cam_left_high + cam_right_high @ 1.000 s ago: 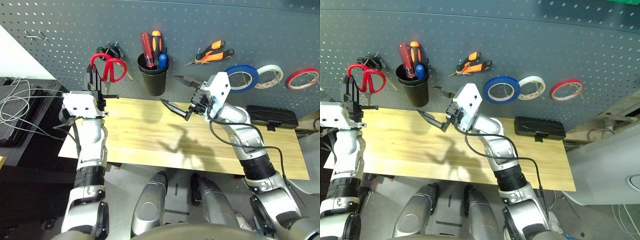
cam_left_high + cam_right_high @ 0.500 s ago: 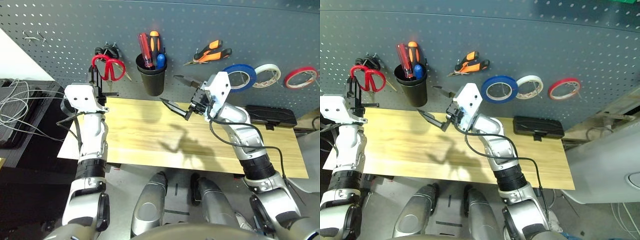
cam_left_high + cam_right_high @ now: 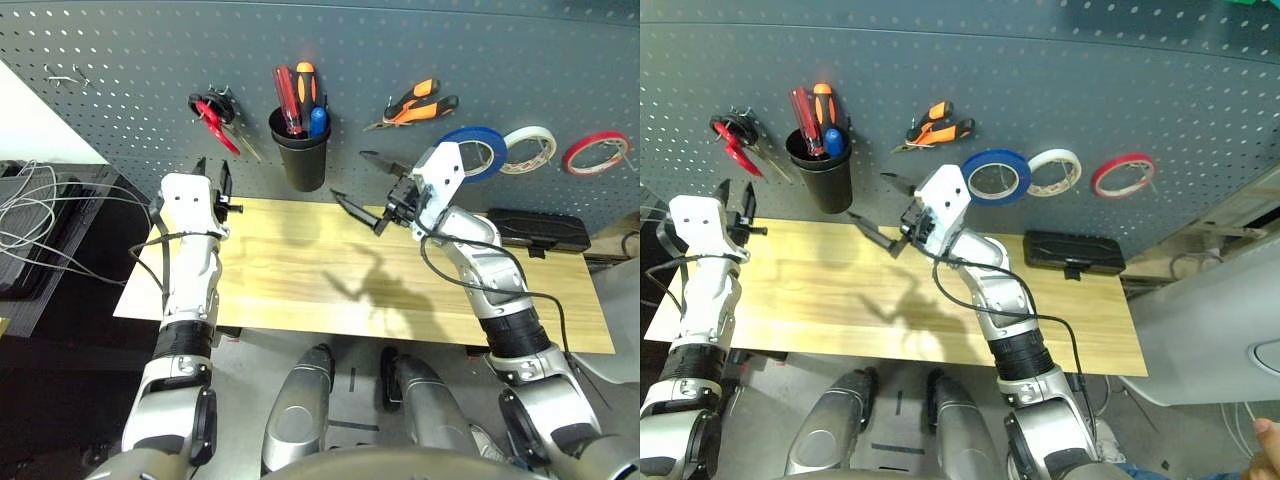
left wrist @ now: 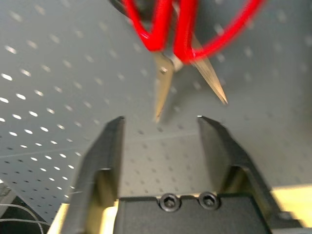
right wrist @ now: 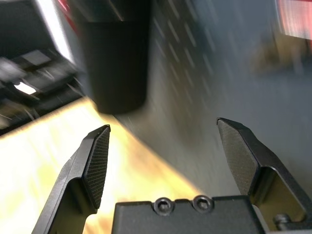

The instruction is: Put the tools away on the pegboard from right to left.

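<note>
the left wrist view showed the left gripper's fingers (image 4: 102, 161) spread below the open blades of the red-handled scissors (image 4: 163, 73) hanging on the pegboard (image 4: 44, 87), while the eye views showed the right gripper's fingers (image 3: 355, 212) spread and the black cup (image 3: 303, 160) holding the small blue-handled screwdriver (image 3: 318, 122) and larger red (image 3: 288, 98) and orange (image 3: 306, 84) screwdrivers.

Small screwdriver's shaft (image 3: 318, 122) hidden

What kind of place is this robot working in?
Probably a workshop or robotics lab with a tool station: a pegboard holds red-handled scissors and tape rolls, a black cup holds screwdrivers, and a wooden table stands below.
</note>
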`<state>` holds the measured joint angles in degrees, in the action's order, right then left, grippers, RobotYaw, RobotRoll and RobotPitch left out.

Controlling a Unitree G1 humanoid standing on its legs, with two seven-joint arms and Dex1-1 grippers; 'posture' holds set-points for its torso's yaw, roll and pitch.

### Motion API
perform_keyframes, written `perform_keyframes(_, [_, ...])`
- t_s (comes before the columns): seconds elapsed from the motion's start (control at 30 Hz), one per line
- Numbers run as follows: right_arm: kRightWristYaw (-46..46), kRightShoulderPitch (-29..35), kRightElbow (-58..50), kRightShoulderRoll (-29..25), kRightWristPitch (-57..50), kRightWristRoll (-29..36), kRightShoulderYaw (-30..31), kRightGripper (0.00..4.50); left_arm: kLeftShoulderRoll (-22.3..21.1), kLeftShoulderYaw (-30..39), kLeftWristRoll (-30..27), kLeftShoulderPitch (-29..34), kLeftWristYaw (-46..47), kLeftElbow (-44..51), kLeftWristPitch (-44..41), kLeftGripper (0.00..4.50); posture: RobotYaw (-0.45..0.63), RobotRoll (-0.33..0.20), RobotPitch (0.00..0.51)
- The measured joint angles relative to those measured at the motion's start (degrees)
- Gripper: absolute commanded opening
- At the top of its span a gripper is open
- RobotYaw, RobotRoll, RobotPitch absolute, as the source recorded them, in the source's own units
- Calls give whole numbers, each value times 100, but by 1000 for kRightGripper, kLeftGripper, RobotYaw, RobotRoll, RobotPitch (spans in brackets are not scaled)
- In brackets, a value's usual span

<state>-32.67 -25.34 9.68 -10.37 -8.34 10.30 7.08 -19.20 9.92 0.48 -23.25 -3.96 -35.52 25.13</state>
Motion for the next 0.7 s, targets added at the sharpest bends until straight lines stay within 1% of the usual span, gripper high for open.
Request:
perform_keyframes(0.03, [37, 48, 56, -8, -33, -18, 0, 4500, 5, -35, 4, 2, -56, -99, -3, 4326, 158, 0, 221])
perform_keyframes(0.07, [60, 83, 84, -21, -37, -25, 0, 4500, 12, -55, 2, 4, -90, -157, -9, 4466, 156, 0, 223])
perform_keyframes(0.3, [344, 437, 536, -165, -37, -207, -91, 4500, 100, -230, 23, 214, -218, -562, -223, 4466, 154, 0, 228])
perform_keyframes(0.53, [1255, 652, 984, -259, -181, -277, -703, 4500, 123, -390, 121, 365, -243, -611, -511, 4466, 140, 0, 232])
perform_keyframes(0.7, [1809, 683, 1216, -335, -253, -355, -1099, 4500, 175, -451, 150, 418, -265, -611, -702, 4466, 124, 0, 241])
